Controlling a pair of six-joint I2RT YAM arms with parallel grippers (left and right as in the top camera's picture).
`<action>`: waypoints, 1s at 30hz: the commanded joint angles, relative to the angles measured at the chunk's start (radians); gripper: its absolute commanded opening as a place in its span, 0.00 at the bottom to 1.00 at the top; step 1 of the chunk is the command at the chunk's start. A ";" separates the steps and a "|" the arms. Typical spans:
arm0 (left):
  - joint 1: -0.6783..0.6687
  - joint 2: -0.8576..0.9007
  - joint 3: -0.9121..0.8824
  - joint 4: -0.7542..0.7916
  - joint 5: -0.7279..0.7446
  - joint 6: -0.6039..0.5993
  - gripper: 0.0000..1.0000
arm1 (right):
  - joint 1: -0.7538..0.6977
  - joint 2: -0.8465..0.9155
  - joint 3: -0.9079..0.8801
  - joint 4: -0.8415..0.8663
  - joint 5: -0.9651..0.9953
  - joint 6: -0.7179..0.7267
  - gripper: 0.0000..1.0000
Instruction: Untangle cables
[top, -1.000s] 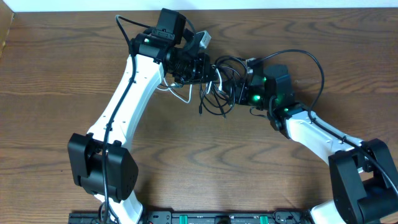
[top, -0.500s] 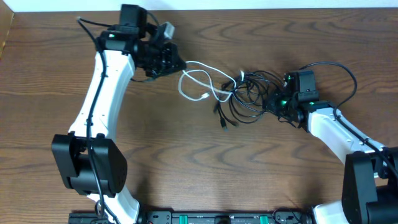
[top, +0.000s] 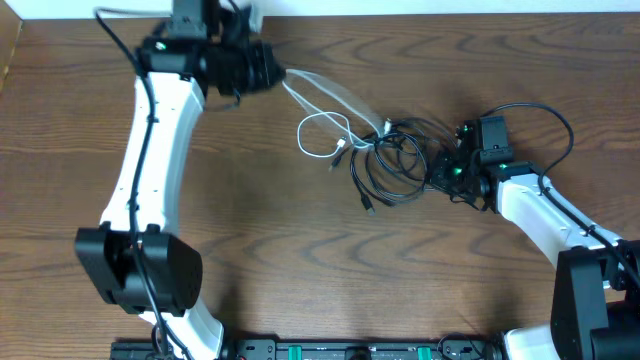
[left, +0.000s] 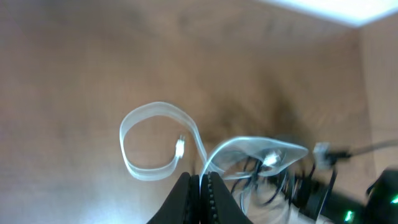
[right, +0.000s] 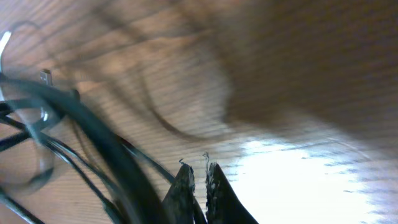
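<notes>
One white cable (left: 155, 106) — looped, clamped in left gripper (left: 200, 183); black cables (top: 395, 160), count unclear, tangled beside closed right gripper (right: 200, 177).

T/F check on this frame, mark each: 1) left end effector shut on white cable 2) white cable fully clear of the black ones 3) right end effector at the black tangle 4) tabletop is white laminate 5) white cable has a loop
1. True. The left end effector is shut on the white cable.
2. False. The white cable's far part runs into the black cables and meets them there.
3. True. The right end effector sits at the edge of the tangle, on the side away from the left arm.
4. False. The table is brown wood grain.
5. True. The white cable forms one open loop between the left end effector and the tangle.
</notes>
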 joint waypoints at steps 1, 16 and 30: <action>0.025 -0.032 0.165 0.005 -0.025 -0.004 0.07 | -0.016 -0.019 -0.004 -0.016 0.066 -0.019 0.01; -0.023 -0.056 0.388 -0.165 -0.017 0.034 0.07 | -0.016 -0.019 -0.004 -0.026 0.057 -0.030 0.01; -0.242 0.234 0.315 -0.663 0.140 0.765 0.85 | -0.016 -0.019 -0.004 -0.034 0.045 -0.031 0.02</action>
